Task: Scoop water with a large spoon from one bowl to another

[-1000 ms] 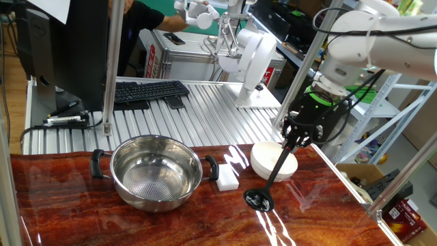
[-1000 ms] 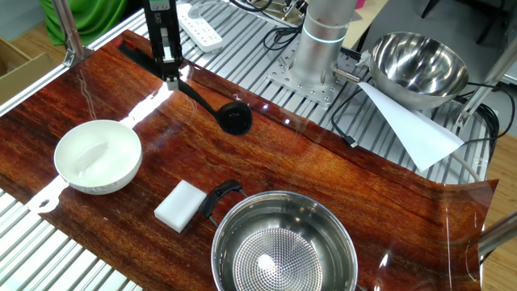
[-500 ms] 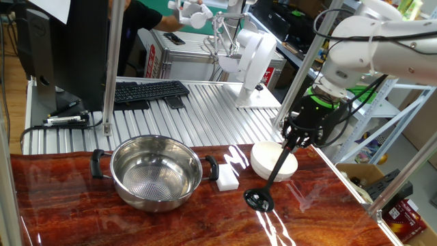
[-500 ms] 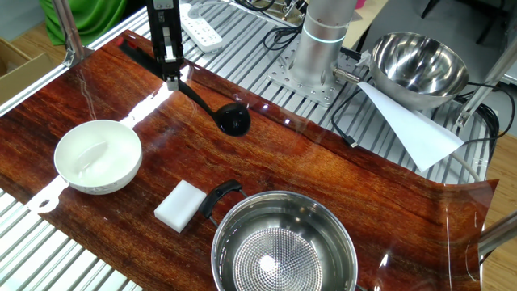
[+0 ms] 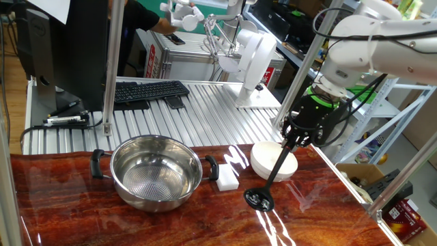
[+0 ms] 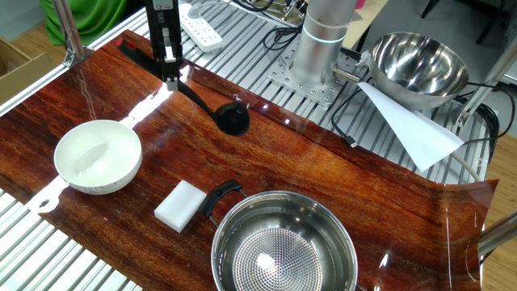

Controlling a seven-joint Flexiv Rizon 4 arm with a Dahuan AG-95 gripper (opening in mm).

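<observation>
Gripper (image 5: 298, 139) points straight down, its two fingers drawn narrow and clamped partway along the ladle (image 5: 273, 175) handle. The handle slants down and away from the fingers; the ladle's black cup (image 6: 235, 120) hangs below and to one side of the gripper, low over the red-brown tabletop (image 6: 339, 186). Whether the cup touches the wood cannot be told.

The white bowl (image 5: 273, 160) sits just beside the gripper, and the handle crosses in front of it in one fixed view. In the other fixed view the bowl lies apart from the cup.

The steel bowl (image 5: 156, 171), two black side handles and dotted bottom, stands well apart from the gripper. A white block (image 5: 226, 177) lies between the steel bowl and the white bowl.
</observation>
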